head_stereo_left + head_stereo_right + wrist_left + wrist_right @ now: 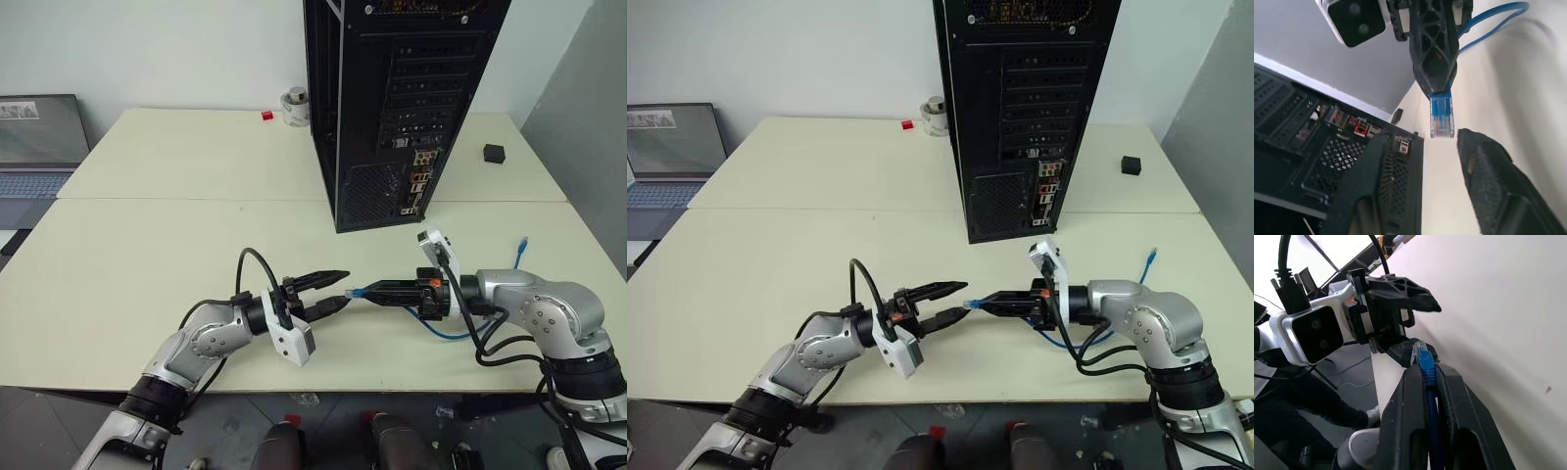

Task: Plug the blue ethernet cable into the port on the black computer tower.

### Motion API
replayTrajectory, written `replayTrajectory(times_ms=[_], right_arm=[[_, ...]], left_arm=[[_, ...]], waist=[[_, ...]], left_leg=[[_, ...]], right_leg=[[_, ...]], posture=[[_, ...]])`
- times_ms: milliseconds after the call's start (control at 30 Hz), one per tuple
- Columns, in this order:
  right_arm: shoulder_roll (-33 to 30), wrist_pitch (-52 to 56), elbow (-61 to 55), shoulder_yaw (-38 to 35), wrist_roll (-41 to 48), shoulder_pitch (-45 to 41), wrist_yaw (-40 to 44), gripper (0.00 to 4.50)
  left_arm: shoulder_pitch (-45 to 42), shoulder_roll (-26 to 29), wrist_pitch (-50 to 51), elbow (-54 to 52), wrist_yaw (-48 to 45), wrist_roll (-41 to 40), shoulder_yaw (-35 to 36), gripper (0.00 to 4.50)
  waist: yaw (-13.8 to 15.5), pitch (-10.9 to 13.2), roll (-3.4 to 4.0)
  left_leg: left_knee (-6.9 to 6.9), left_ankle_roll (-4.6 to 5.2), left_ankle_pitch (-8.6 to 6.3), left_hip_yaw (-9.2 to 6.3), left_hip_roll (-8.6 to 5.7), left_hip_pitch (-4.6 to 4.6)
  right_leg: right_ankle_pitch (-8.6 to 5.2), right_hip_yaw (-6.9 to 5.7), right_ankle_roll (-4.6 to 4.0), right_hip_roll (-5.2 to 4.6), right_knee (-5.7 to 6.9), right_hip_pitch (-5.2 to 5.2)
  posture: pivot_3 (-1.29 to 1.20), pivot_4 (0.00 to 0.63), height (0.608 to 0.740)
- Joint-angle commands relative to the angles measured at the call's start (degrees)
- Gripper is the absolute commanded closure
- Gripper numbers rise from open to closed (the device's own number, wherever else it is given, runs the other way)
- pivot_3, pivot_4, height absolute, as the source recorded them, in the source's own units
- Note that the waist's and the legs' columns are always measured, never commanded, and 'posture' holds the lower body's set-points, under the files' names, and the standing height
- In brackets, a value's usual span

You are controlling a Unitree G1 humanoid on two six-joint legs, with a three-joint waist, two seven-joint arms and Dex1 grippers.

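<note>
The black computer tower (392,98) stands upright at the back of the table, rear face toward me. Its port sits somewhere in the connector cluster (419,181) low on that face, too small to single out. My right gripper (378,290) is shut on the blue ethernet cable (446,334) just behind its clear plug (360,291), held level above the table. The rest of the cord loops back on the table to its far plug (522,245). My left gripper (346,287) is open, its fingers (1484,176) apart on either side of the plug's tip without gripping it.
A grey laptop (39,147) sits at the far left. A small white roll (295,106) and a red block (266,116) lie at the back beside the tower. A small black box (494,153) is at the back right. Both grippers are held up between the table's front edge (323,390) and the tower.
</note>
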Motion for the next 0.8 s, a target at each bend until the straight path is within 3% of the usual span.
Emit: replayTrajectory(times_ms=[33,200,267,600,800], right_arm=[[-0.5,-5.1,-1.2,-4.0,-2.9,-0.2,-3.0,4.5],[0.1,-11.1,-3.0,-5.3,-10.4,1.2,-11.2,4.5],[1.1,-12.5,-4.1,-5.3,-12.9,1.8,-15.0,4.5],[19.4,-14.1,-12.3,-4.6,-26.4,2.5,-45.7,4.5],[25.8,-17.1,-12.0,-2.8,-34.6,2.4,-55.7,4.5]], left_arm=[[0.5,0.0,6.4,-2.5,-3.0,-7.7,0.7,1.26],[0.7,-3.3,23.3,-8.4,-5.1,-15.1,2.2,0.19],[0.4,-4.9,31.2,-11.1,-5.8,-17.3,2.3,0.0],[-5.3,-14.9,67.8,-24.4,-1.2,-26.9,3.7,0.0],[-7.2,-17.8,77.8,-27.9,0.8,-28.2,4.0,0.0]], waist=[[0.0,0.0,0.0],[0.0,0.0,0.0],[0.0,0.0,0.0],[-0.2,0.0,0.01],[-0.1,0.0,0.01]], left_leg=[[0.0,0.0,0.0,0.0,0.0,0.0],[0.01,0.0,0.0,-0.01,-0.01,-0.02],[0.0,0.0,0.0,-0.02,-0.02,-0.03],[0.0,-0.02,0.01,-0.05,0.04,-0.07],[0.01,-0.04,0.02,-0.03,0.02,-0.09]], right_leg=[[0.0,0.0,0.0,0.0,0.0,0.0],[0.0,-0.01,0.01,0.01,0.0,0.0],[0.0,-0.02,0.01,0.03,0.0,-0.01],[0.0,0.06,0.01,0.31,0.04,-0.05],[0.0,0.1,0.01,0.3,0.03,-0.08]], posture=[[0.0,0.15,0.74],[0.0,0.15,0.74],[0.0,0.15,0.74],[0.0,0.15,0.74],[0.0,0.15,0.74]])
